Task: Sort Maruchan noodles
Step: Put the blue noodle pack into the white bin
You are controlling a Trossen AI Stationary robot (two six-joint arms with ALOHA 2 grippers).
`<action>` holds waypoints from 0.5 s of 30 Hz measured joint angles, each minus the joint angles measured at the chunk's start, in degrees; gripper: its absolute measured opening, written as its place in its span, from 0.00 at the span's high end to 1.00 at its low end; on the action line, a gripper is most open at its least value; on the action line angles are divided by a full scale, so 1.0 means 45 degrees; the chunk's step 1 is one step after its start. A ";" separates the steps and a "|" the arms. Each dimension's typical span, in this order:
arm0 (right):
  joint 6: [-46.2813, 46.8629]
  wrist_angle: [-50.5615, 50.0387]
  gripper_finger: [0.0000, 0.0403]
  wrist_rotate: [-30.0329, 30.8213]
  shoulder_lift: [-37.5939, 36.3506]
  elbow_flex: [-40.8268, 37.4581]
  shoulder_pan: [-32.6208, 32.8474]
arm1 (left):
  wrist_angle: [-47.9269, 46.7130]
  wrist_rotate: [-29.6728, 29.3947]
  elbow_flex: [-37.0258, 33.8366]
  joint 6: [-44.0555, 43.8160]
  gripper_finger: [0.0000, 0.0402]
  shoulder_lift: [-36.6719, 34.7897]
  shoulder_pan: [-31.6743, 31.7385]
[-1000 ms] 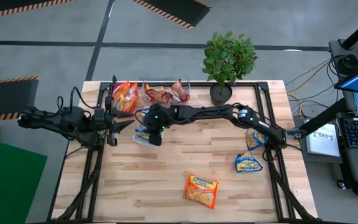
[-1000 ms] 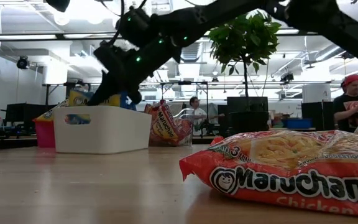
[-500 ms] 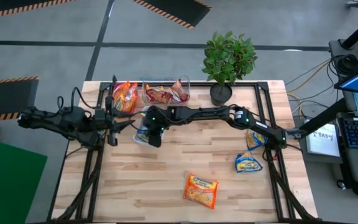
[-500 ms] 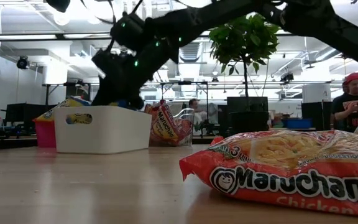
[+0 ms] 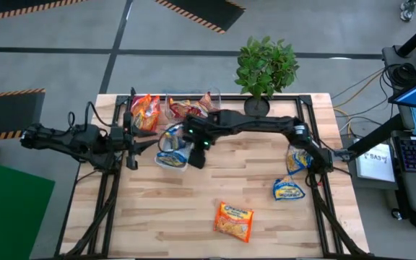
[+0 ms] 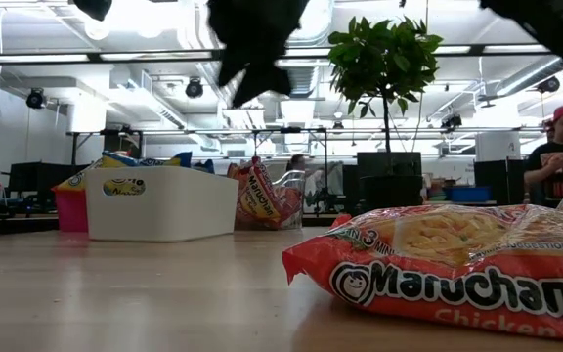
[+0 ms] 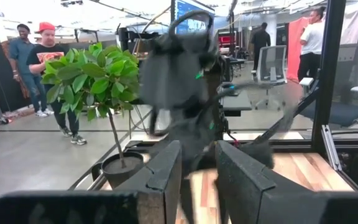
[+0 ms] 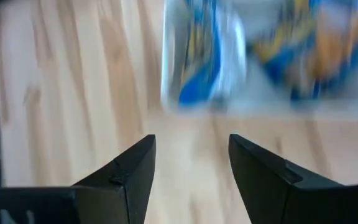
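Observation:
A white tray point(image 5: 166, 162) point(image 6: 164, 205) at the far left holds blue-and-yellow noodle packets point(image 5: 172, 139) point(image 8: 204, 56). My right gripper point(image 5: 193, 159) point(image 8: 191, 146) hovers open above the tray's right side, with nothing between its fingers. Beyond it, a red tray point(image 5: 134, 115) holds orange packets and a clear tray point(image 5: 215, 97) holds red-brown packets point(image 6: 262, 200). An orange packet point(image 5: 234, 220) point(image 6: 457, 259) lies flat near the front edge. Two blue-and-yellow packets point(image 5: 289, 189) point(image 5: 297, 160) lie at the right. My left gripper point(image 5: 141, 144) point(image 7: 199, 168) waits left of the white tray, slightly open.
A potted plant point(image 5: 264, 68) stands at the far edge, right of the clear tray. Bare wood lies across the table's middle and front left. People stand in the room beyond the table.
My right gripper has opened and let go of a blue-and-yellow packet, which now lies in the white tray. It has then risen out of the tray and gone a little toward the table's right edge.

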 joint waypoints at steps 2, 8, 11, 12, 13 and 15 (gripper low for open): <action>0.0489 -0.1339 0.53 0.0258 -0.0467 -0.0122 0.0341 | -0.0004 0.0005 0.0000 0.0001 0.79 0.0075 0.0000; 0.2492 -0.4680 0.55 0.4452 -0.1717 -0.0895 0.1662 | -0.0001 0.0004 0.0000 -0.0063 0.79 0.0383 0.0000; 0.4356 -0.5491 0.56 0.5598 -0.2438 -0.1899 0.1949 | 0.0004 0.0005 0.0000 -0.0148 0.79 0.0521 0.0000; 0.4986 -0.5687 0.55 0.5738 -0.2738 -0.2387 0.1988 | 0.0004 0.0002 0.0000 -0.0191 0.79 0.0555 0.0000; 0.5591 -0.5810 0.55 0.5857 -0.3003 -0.2895 0.2006 | 0.0004 0.0005 0.0005 -0.0223 0.79 0.0593 0.0000; 0.6756 -0.5873 0.54 0.5887 -0.3611 -0.4088 0.2025 | 0.0004 0.0005 0.0015 -0.0234 0.79 0.0621 0.0000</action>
